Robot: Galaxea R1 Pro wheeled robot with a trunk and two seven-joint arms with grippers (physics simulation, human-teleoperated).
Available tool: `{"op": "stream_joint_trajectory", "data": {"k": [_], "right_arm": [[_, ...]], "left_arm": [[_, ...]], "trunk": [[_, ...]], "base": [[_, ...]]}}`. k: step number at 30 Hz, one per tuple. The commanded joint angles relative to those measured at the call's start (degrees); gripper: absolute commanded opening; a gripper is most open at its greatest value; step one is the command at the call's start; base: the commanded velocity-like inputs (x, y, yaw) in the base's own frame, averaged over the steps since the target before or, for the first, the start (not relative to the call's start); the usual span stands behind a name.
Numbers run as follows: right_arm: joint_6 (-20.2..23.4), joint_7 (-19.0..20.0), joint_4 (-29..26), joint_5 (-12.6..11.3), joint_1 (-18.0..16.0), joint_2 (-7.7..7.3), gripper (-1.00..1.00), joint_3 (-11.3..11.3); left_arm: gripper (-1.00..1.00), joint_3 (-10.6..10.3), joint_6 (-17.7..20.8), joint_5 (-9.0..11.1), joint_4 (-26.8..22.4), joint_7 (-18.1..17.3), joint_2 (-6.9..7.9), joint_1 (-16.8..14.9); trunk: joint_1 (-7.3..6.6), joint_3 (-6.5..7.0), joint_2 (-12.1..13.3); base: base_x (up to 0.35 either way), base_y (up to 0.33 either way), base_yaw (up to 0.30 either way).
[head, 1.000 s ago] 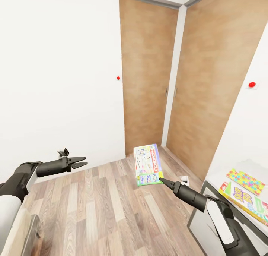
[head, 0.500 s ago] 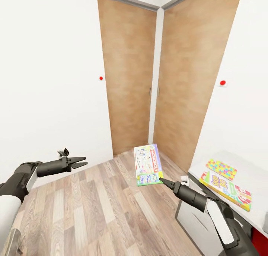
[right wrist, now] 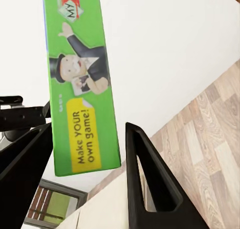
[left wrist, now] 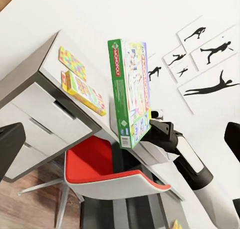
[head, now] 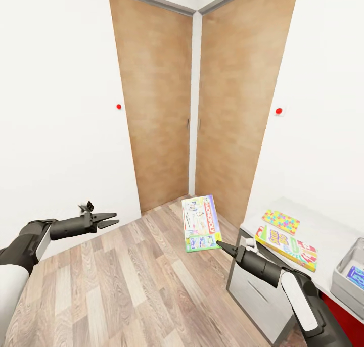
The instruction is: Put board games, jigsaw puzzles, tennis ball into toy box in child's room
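Observation:
My right gripper (head: pixel 218 244) is shut on the lower edge of a board game (head: pixel 200 222), a flat pale multicoloured box with a green back (right wrist: pixel 82 84), held upright in the air over the wood floor. Its black fingers (right wrist: pixel 145 184) flank the box. At the right stands the table (head: pixel 328 236), bearing a jigsaw puzzle (head: pixel 280 220) and a yellow-green board game (head: pixel 286 241). The grey toy box (head: pixel 345 268) sits at the table's far right, with something flat and blue (head: pixel 356 276) inside. My left gripper (head: pixel 111 219) hangs open and empty at the left, well away from the table.
Two wooden closet doors (head: pixel 156 109) meet in the corner ahead. White walls flank them. White drawer fronts (head: pixel 258 291) face me under the table. A red chair (left wrist: pixel 107 169) stands by the table, and black silhouette pictures (left wrist: pixel 210 64) hang above it.
The whole view has swung to the right, so the doors slid left and more of the table and the toy box came into sight. Both arms and the held game kept their pose.

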Motion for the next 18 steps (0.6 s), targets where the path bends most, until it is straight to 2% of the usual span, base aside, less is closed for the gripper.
{"op": "stream_joint_trajectory", "data": {"k": [1, 8, 18], "right_arm": [[0.3, 0.1, 0.0, -0.1, -0.1, 0.03, -1.0, -0.1], [-2.5, -0.4, 0.0, 0.2, -0.1, 1.15, -1.0, -0.1], [-3.6, -1.0, -0.5, -0.3, 0.2, 1.44, -1.0, 0.0]], "left_arm": [[1.0, 0.0, 0.6, 0.0, 0.0, -0.2, 0.02, 0.0], [1.0, 0.0, 0.6, 0.0, 0.0, -0.2, 0.01, 0.0], [1.0, 0.0, 0.6, 0.0, 0.0, -0.2, 0.02, 0.0]], "trunk": [[0.04, -0.14, -0.1], [0.04, -0.14, -0.1], [0.04, -0.14, -0.1]], "base": [[0.0, 0.0, -0.026], [0.0, 0.0, -0.009], [0.0, 0.0, 0.0]]}}
